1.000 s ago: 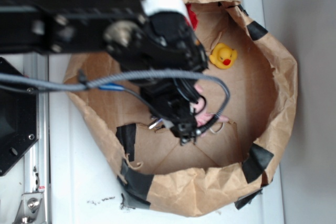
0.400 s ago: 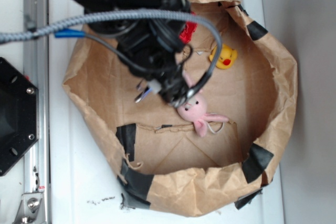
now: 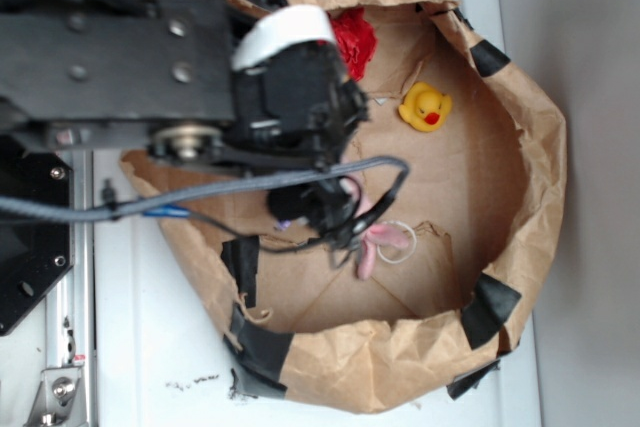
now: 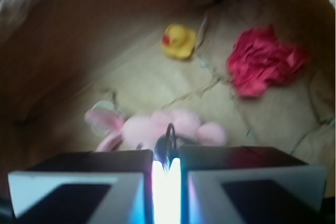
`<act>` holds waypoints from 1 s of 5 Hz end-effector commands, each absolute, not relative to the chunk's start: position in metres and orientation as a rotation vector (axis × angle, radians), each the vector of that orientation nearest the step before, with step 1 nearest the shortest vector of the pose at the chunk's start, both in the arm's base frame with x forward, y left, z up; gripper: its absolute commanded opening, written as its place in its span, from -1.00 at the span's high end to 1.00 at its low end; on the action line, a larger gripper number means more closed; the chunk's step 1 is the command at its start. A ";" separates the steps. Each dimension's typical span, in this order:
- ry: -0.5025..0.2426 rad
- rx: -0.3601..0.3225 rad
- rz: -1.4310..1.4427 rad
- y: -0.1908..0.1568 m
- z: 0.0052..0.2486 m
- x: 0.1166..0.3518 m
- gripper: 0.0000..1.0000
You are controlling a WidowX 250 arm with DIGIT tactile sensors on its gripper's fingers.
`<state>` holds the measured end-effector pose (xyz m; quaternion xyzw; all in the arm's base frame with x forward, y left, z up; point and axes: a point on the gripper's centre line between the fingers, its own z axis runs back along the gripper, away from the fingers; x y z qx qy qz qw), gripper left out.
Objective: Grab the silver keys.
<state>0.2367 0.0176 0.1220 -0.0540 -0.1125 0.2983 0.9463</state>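
Silver keys [image 4: 169,142]: only a dark metal loop shows, poking out between the jaws at 6 o'clock in the wrist view. The rest is lost in glare.

Gripper [image 4: 167,157] jaws are nearly together, and I read that as pinching the ring.

Handling: light, rigid, slick metal, and the bunch will swing. Best hold is on the ring or a key head.

Paper bag [image 3: 540,177] walls ring the whole workspace. They're soft but tall, so the clear way out is straight up.

Pink bunny [image 4: 163,128] is just beyond the jaws at 12, a snag risk. Red cloth [image 4: 265,61] is at 2 and the duck [image 4: 178,40] far at 12, both well apart.
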 end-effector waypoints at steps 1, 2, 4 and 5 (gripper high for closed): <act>-0.259 -0.165 0.605 0.026 0.153 0.231 1.00; -0.355 -0.145 0.698 0.034 0.162 0.234 1.00; -0.230 -0.168 0.691 0.035 0.164 0.242 1.00; -0.198 -0.165 0.716 0.034 0.170 0.243 1.00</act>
